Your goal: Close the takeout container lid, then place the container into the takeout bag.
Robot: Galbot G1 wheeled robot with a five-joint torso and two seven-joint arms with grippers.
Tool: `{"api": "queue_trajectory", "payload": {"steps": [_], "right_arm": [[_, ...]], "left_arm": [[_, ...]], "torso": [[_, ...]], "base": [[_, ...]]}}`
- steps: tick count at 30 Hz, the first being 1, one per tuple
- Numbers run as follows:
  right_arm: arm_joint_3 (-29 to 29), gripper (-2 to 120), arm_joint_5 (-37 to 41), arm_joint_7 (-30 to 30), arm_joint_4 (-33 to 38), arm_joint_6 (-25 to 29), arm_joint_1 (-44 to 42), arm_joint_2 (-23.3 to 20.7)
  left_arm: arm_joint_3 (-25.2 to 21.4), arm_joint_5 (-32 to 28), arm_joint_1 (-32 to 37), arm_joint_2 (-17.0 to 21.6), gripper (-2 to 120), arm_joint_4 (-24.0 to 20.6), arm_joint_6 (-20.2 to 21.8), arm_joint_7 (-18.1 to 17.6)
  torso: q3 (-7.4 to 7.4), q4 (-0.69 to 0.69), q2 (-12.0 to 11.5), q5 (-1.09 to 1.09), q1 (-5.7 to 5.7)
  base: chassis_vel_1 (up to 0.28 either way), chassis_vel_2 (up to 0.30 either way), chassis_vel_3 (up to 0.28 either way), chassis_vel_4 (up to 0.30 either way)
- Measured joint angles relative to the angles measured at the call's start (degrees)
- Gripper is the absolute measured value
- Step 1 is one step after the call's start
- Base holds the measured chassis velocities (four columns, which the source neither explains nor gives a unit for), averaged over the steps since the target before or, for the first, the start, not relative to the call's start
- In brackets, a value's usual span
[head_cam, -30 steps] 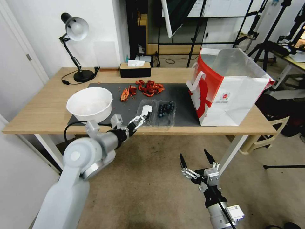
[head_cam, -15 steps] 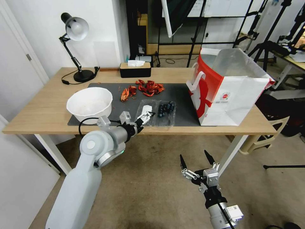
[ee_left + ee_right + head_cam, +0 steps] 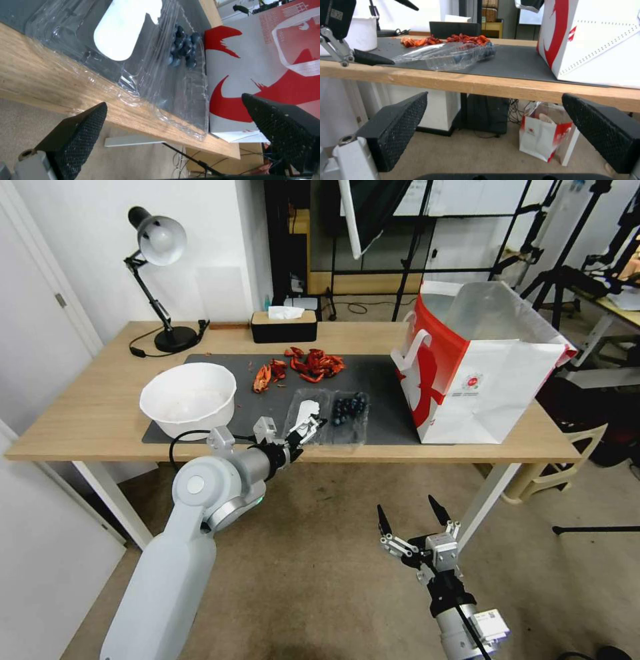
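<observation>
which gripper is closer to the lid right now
Left. The left gripper is open at the table's near edge, right at the lid of the open container. The right gripper is open too, at about table height over the floor, well short of the table.

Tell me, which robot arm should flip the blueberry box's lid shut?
Probably the left. The left gripper is open right at the lid by the table's near edge, while the right gripper is out over the floor, short of the table.
</observation>
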Motion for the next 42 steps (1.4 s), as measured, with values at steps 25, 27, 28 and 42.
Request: {"api": "queue_trajectory", "payload": {"steps": [25,27,28,42], "right_arm": [[0.61,100,1.26,-0.12,-0.56,0.09,0.11,0.0],[0.61,100,1.26,-0.13,-0.56,0.09,0.11,0.0],[0.61,100,1.26,-0.13,-0.56,0.09,0.1,0.0],[0.69,100,1.25,-0.19,-0.54,0.31,-0.48,0.0]], "left_arm": [[0.74,3.72,0.4,-2.73,100,2.79,-3.46,4.51],[0.86,4.13,0.44,-2.93,100,2.93,-4.03,5.02],[0.95,4.36,0.47,-3.07,100,3.01,-4.43,5.41],[3.41,19.42,3.05,-3.2,100,4.86,-12.12,23.45]], "torso": [[0.0,0.0,0.0,0.0,0.0],[0.0,0.0,0.0,0.0,0.0],[0.0,0.0,0.0,0.0,0.0],[0.0,0.0,0.0,0.0,0.01]], "base": [[0.0,0.0,0.0,0.0],[0.0,0.0,0.0,0.0],[0.0,0.0,0.0,0.0],[0.0,0.0,0.0,0.0]]}}
